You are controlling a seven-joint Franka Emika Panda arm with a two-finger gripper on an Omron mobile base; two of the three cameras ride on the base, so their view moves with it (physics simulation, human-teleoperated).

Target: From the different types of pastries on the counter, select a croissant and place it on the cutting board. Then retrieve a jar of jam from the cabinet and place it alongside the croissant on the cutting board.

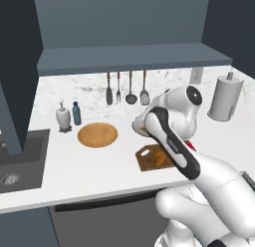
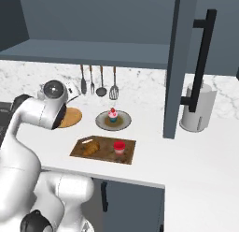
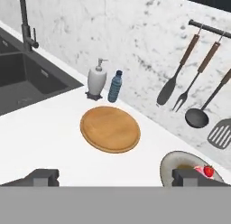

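No readable text, labels, brands, numbers or signs on anything in view

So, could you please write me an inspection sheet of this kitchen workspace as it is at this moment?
Surface: plain white counter with a dark sink set in at the left.
Job's things: croissant and jar of jam both lie on the cutting board, apart from each other.
Clutter: cupcake on a grey plate; round wooden plate; soap dispenser; blue bottle; paper towel roll.
Gripper: gripper open, holding nothing, above the counter near the wooden plate.
Cables: nothing seen.
Surroundings: utensils hang on the marble wall; cabinet door stands open.
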